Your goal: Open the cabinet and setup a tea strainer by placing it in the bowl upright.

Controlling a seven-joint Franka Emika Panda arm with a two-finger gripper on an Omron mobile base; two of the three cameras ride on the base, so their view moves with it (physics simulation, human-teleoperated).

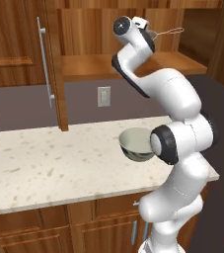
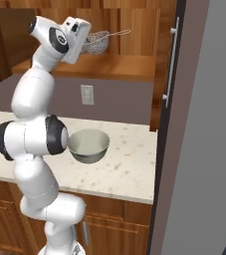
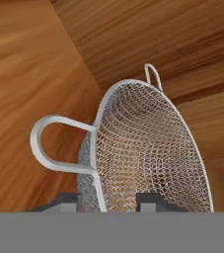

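Hand view, inside the cabinet (image 3: 44, 59): reddish-brown panels meet in a corner behind the tea strainer (image 3: 143, 153), and wood grain closes in on every side of it. The gripper (image 3: 111, 200) has one dark finger tip (image 3: 66, 200) on each side of the strainer's lower rim, jaws partly parted and clasping the mesh basket between them. The basket is tilted on its side, its open mouth turned toward the lens, fine silver mesh bowed within a bright wire rim. A loop of wire handle curls off the rim toward the left of this view, and a smaller wire hook stands at the far edge.

From the right base view, the arm reaches up and forward into the open cabinet, and the strainer (image 2: 97, 42) sits at the hand, lifted just above the wooden shelf (image 2: 109, 67), with its thin handle pointing right. The right door (image 2: 167, 64) stands swung out, its long silver bar handle (image 2: 171, 64) facing the camera; in the left base view the left door (image 1: 52, 64) likewise hangs open at the shelf's end.

Below, the bowl (image 2: 88, 145) rests on the speckled countertop (image 1: 44, 163), about midway from front to back and beside the arm's dark elbow joint. Its pale glossy inside faces up. Bare counter stretches to the left of it.
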